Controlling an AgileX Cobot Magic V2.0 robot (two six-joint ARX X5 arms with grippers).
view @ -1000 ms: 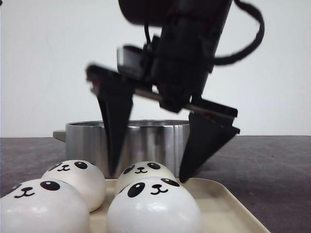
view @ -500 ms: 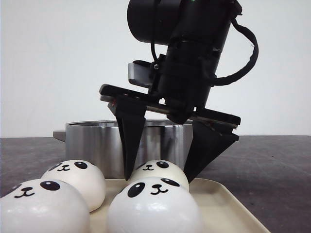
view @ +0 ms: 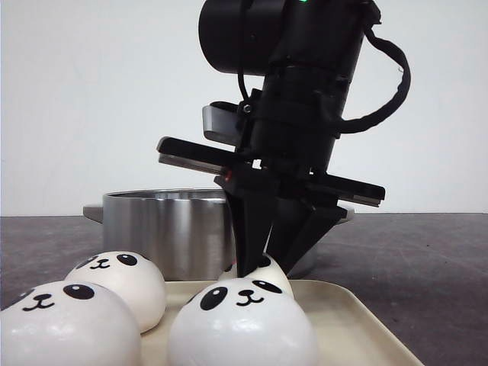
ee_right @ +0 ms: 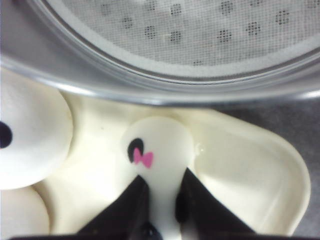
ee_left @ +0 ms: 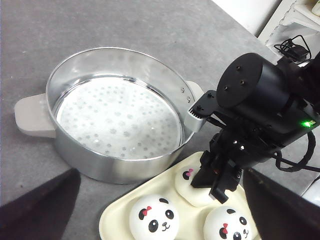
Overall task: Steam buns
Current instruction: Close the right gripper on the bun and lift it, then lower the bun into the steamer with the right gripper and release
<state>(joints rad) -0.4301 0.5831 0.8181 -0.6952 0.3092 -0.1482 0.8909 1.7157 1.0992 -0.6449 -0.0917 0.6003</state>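
Several white panda-faced buns lie on a cream tray (view: pixel 347 324). My right gripper (view: pixel 267 263) is shut on the back right bun (view: pixel 277 274), which is squeezed narrow between the black fingers (ee_right: pixel 131 200). The right wrist view shows that pinched bun (ee_right: pixel 157 142) with its pink bow, still resting on the tray (ee_right: pixel 250 165). Three other buns (view: pixel 65 324) (view: pixel 122 280) (view: pixel 240 324) sit untouched. My left gripper (ee_left: pixel 160 172) hovers open above the tray's near edge (ee_left: pixel 116 220), looking down on the right gripper (ee_left: pixel 216 181), the pinched bun (ee_left: pixel 191 189) and two other buns (ee_left: pixel 154 220) (ee_left: pixel 227 226).
A round metal steamer pot (view: pixel 164 229) with a perforated white liner (ee_left: pixel 117 115) and side handles stands just behind the tray on the dark grey table (view: pixel 427 259). Its rim (ee_right: pixel 150 90) lies close to the held bun.
The right gripper's fingers, wide apart around the back right bun a second ago, have closed in and now squeeze it. The other buns have not moved.
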